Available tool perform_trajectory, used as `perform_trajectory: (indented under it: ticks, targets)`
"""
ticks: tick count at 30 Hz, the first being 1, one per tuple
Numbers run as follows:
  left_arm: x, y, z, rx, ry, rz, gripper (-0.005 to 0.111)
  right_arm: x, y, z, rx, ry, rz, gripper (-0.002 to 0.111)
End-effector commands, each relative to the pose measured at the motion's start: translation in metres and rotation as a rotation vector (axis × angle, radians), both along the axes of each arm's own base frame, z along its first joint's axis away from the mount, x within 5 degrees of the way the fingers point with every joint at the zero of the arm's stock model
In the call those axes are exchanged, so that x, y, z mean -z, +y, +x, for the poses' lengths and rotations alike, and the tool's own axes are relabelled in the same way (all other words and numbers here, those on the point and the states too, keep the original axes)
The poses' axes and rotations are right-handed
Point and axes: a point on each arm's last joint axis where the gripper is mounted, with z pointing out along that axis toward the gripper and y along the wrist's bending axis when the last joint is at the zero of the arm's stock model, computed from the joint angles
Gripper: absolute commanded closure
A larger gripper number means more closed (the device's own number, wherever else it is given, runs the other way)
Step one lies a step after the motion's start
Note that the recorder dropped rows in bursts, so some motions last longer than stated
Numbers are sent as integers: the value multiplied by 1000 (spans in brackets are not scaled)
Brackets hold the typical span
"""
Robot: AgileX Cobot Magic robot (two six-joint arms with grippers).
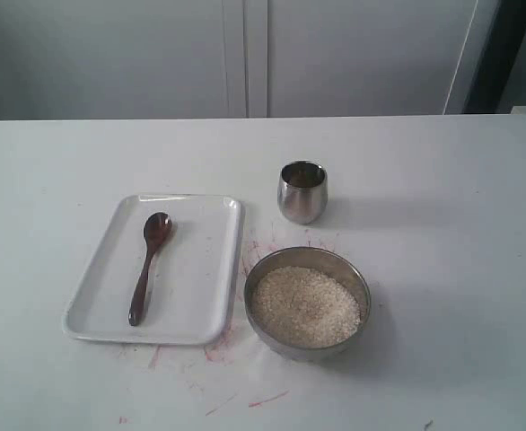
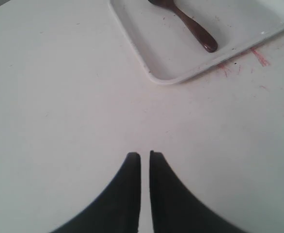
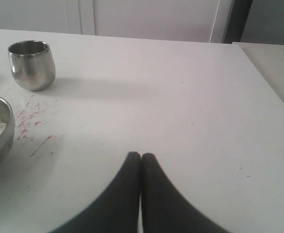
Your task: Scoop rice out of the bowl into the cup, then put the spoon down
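Note:
The dark wooden spoon (image 1: 147,265) lies in a white tray (image 1: 101,310), handle toward the table's front. The wide steel bowl (image 1: 357,277) in front of centre holds a heap of pale rice (image 1: 305,306). Behind it stands the small shiny cup (image 1: 302,191). Neither gripper shows in the exterior view. My left gripper (image 2: 145,155) hovers over bare table, its fingers nearly together with a thin slit and nothing held; the spoon's handle (image 2: 195,30) and tray (image 2: 166,63) lie ahead of it. My right gripper (image 3: 141,156) is shut and empty, with the cup (image 3: 31,64) and bowl (image 3: 1,141) well off to one side.
Red scribble marks (image 1: 245,400) stain the white table around the tray and bowl. The table's far edge meets pale cabinet doors (image 1: 245,54). In the right wrist view a table edge (image 3: 265,80) runs along the side away from the bowl.

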Motion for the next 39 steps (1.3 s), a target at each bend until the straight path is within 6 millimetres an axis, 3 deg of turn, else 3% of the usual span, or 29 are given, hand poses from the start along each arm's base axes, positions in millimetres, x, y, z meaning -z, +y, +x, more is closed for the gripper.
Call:
perform_trajectory:
  ticks: [1,11,27,30,39]
  targets:
    - [6,0,-1,4,42,0,92,1,0,0,2,-2,-3,108]
    - [6,0,-1,4,42,0,92,-4,0,1,1,-62,-8,108]
    - [6,0,-1,4,42,0,92,-45,1,0,-9,-515,-18,108]
    - [6,0,-1,4,42,0,92,-50,1,-1,-20,-578,70,108]
    - [6,0,-1,4,42,0,92,-60,3,-5,-97,-705,577,108]
